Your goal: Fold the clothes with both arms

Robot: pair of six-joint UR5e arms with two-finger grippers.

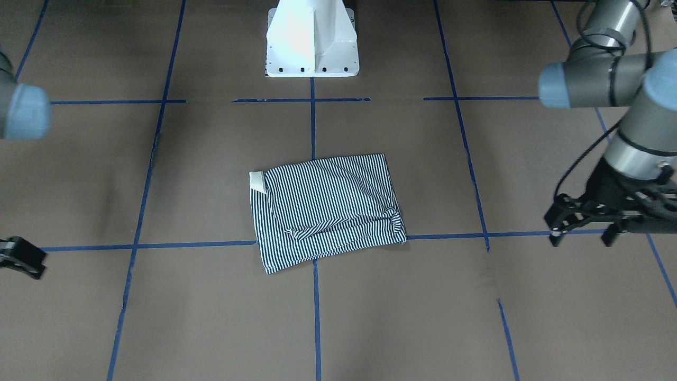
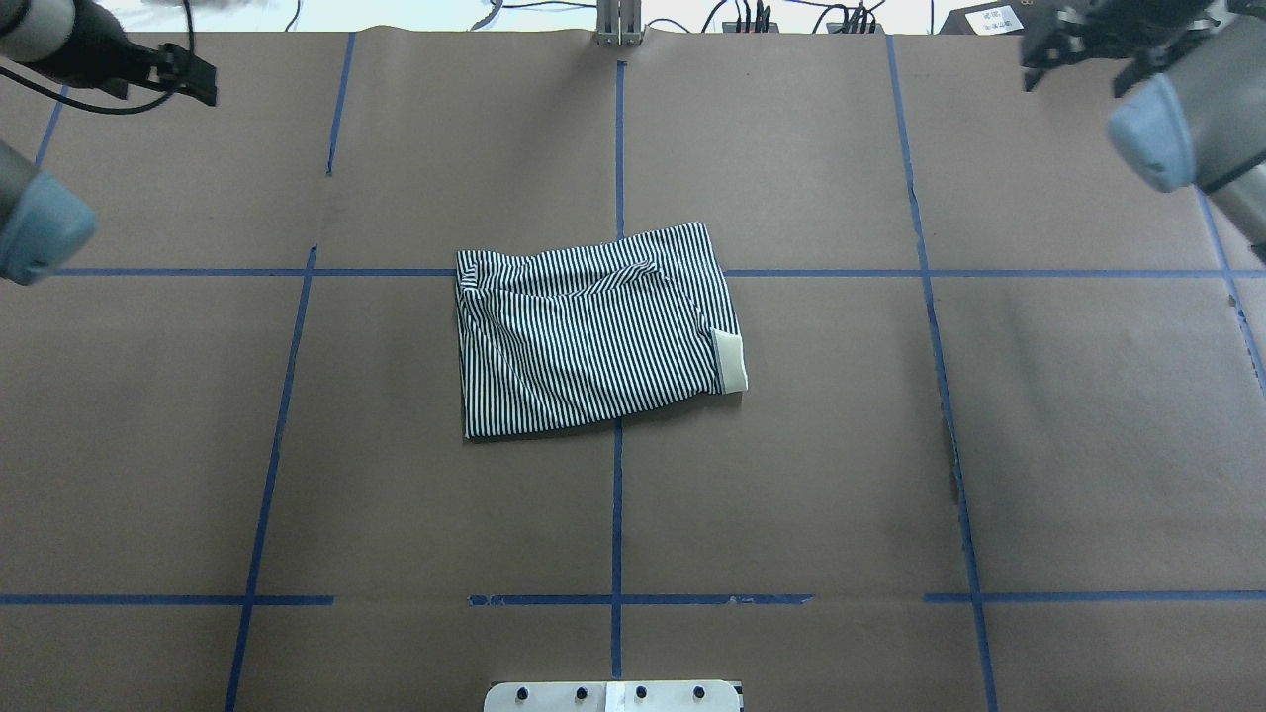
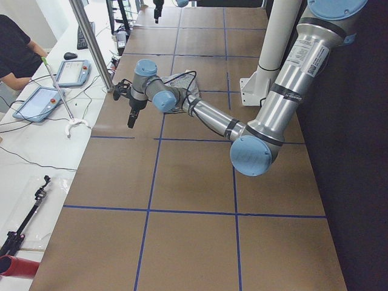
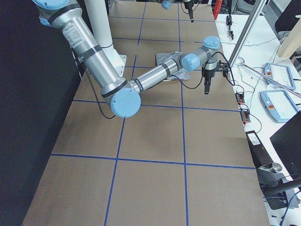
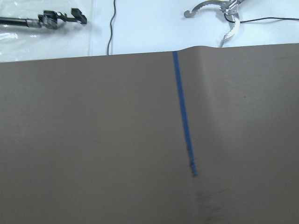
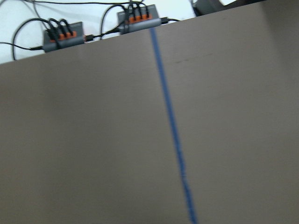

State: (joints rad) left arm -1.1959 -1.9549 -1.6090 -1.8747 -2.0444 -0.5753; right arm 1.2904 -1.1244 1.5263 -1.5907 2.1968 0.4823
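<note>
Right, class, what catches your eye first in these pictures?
A striped shirt, folded into a rough rectangle, lies in the middle of the brown table, a white band showing at one edge. The robot's left hand and right hand hang open and empty far out to the sides, clear of it.

polo shirt (image 1: 325, 211) showing thin navy-and-white stripes all over | collar (image 1: 257, 181) flashing cream-white | table (image 1: 211, 317) plain brown, crossed by blue tape lines (image 1: 316, 317) in a grid | left arm (image 1: 587, 79) grey, joint caps (image 1: 555, 84) light-blue | right arm (image 1: 16, 108) same colours | left gripper (image 1: 580, 241) black | pedestal (image 1: 312, 37) bright white
</note>
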